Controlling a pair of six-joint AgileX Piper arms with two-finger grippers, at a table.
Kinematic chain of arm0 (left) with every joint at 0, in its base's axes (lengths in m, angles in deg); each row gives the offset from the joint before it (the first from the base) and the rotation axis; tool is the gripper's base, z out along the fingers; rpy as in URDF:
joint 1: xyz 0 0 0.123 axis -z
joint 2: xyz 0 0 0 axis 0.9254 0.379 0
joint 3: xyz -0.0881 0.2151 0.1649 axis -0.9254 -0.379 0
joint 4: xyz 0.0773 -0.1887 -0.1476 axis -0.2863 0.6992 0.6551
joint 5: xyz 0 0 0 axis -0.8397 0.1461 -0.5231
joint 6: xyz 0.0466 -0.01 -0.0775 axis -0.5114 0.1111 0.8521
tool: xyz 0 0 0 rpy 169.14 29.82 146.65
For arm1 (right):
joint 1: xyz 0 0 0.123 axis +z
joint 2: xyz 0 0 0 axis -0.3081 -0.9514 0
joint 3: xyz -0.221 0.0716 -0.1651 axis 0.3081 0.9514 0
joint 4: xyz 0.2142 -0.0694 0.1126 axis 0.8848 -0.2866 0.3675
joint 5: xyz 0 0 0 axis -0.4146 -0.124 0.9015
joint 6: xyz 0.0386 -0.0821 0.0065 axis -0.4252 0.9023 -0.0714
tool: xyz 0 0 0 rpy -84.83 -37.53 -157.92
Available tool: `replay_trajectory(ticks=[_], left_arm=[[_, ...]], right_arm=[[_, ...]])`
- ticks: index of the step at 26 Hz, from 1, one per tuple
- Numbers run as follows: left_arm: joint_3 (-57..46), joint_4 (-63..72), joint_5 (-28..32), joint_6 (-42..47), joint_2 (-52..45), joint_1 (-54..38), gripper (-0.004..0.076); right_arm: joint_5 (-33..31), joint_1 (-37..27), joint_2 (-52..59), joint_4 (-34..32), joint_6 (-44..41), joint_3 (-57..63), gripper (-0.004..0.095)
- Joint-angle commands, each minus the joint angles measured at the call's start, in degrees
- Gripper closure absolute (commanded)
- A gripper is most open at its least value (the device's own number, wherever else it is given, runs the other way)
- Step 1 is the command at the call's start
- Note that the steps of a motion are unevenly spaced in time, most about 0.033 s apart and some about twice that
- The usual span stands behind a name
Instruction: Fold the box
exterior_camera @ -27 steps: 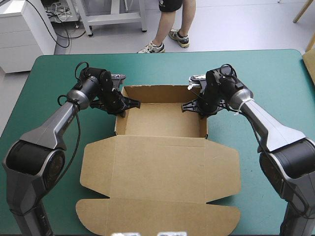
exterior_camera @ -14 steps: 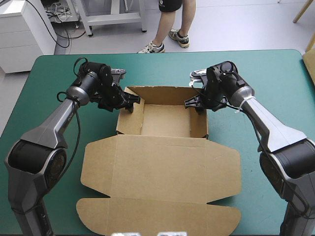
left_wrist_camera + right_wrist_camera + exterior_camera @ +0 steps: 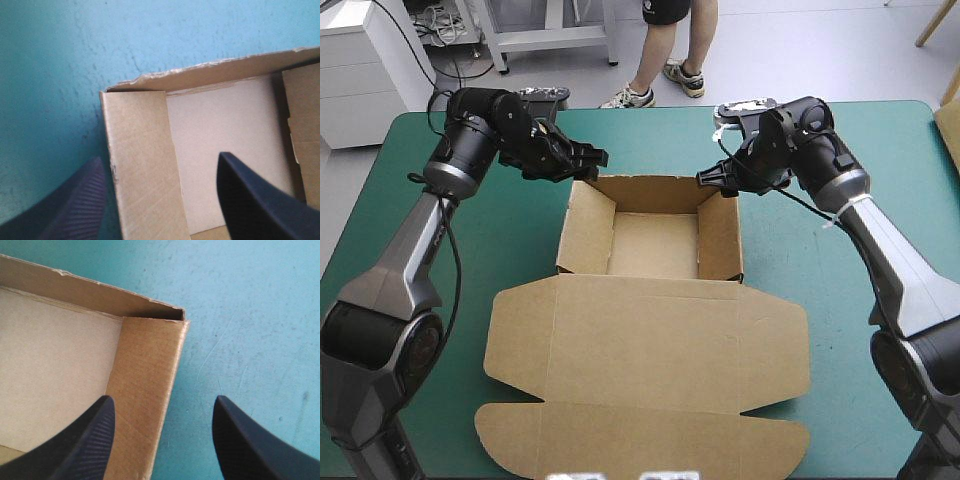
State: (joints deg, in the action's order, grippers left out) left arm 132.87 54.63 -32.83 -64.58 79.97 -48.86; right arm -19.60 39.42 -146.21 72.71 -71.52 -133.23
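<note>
On the counter [image 3: 520, 240] we find the box [image 3: 645, 330] at the middle, tray walls upright, lid flat nearside. The left end effector [image 3: 588, 160] and right end effector [image 3: 712, 182] have lifted from inside (earlier pressing its walls) and hover open over the far corners.

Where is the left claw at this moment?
In the high view the left claw is open over the far-left corner of the box, its fingers either side of the left wall. The right claw is at the far-right corner.
</note>
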Motion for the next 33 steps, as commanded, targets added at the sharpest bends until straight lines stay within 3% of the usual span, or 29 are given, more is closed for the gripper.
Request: replay_trajectory(ticks=[1, 4, 5, 16, 20, 27, 33], left_arm=[[1.9, 1.3, -1.7, -0.5, -6.5, 0.2, 0.0440], [1.9, -0.9, -1.7, -5.2, -9.9, 0.2, 0.0685], [1.9, -1.5, -1.7, -7.3, -11.2, 0.2, 0.0730], [-5.9, -3.3, -1.7, -9.0, -26.8, 0.1, 0.0731], [-16.4, -3.0, -1.7, -11.3, -34.0, 0.1, 0.0731], [-34.5, -2.9, 3.9, -12.8, -46.3, 0.1, 0.0731], [-49.3, -2.8, 7.2, -14.6, -58.9, 0.1, 0.0731]], right_arm=[[1.2, -0.3, 4.6, 0.3, 0.0, -1.8, 0.0370], [1.2, -0.3, 5.3, 0.5, -0.1, -1.8, 0.0370], [1.2, -0.3, 5.3, 0.5, -0.3, -1.8, 0.0370], [1.2, -0.3, 4.8, 3.1, -3.3, 3.7, 0.0370], [1.2, -0.3, 3.7, 2.2, -3.3, 6.7, 0.0370], [1.3, -0.3, -0.7, 8.6, -3.3, 8.3, 0.0371], [2.0, -0.3, -3.1, 7.3, -1.8, 8.3, 0.0396]])
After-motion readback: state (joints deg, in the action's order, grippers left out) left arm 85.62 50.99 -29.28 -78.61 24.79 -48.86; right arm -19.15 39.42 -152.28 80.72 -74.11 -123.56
